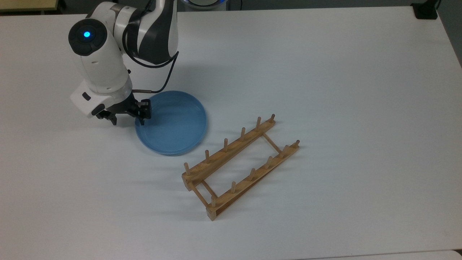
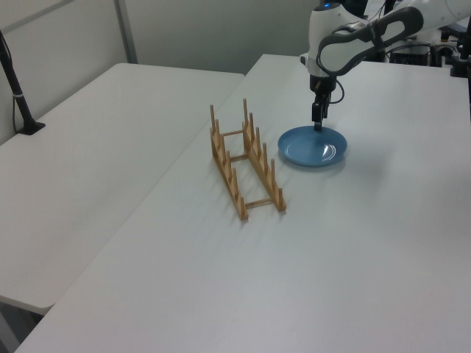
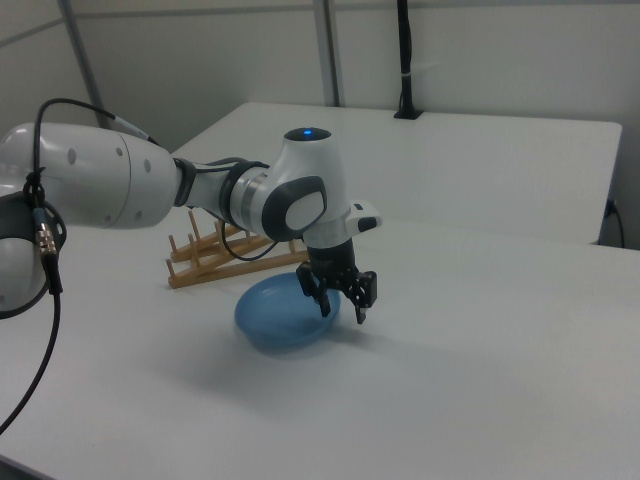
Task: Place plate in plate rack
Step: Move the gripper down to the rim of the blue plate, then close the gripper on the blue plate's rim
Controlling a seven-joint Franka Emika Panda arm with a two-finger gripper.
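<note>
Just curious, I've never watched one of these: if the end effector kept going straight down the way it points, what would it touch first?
Most likely the plate's rim: the open end effector straddles its edge at the top view's left. The outer finger would probably meet the table.
</note>
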